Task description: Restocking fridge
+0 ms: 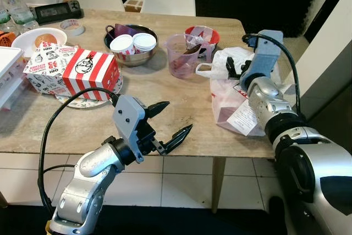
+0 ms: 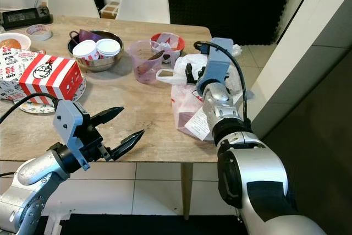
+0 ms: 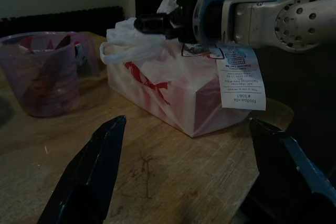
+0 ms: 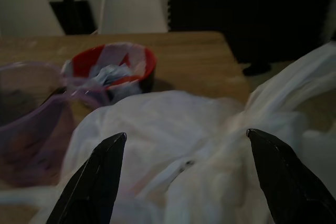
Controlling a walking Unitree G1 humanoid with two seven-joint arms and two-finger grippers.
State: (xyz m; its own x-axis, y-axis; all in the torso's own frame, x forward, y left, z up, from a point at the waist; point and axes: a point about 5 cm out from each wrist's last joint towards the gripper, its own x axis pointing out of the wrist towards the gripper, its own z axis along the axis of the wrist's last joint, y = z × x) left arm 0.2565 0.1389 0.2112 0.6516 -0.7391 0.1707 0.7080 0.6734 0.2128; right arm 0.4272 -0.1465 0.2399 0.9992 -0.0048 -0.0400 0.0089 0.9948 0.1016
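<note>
Now the right gripper (image 4: 186, 174) is hovering with fingers wide apart over the white bag (image 1: 234, 100), while the left gripper (image 1: 171, 120) is spreading open, holding nothing.

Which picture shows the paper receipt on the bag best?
The left wrist view: the receipt hangs facing the camera, its print lines visible. Both eye views show it small and slanted on the bag. The right wrist view shows the bag's white plastic.

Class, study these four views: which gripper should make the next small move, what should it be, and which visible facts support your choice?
Probably the right gripper should ease down and close on the bunched top of the white plastic bag. Its fingers are open, spread just above the bag's gathered plastic. The left gripper, also open, hovers over bare table, apart from the bag.
</note>
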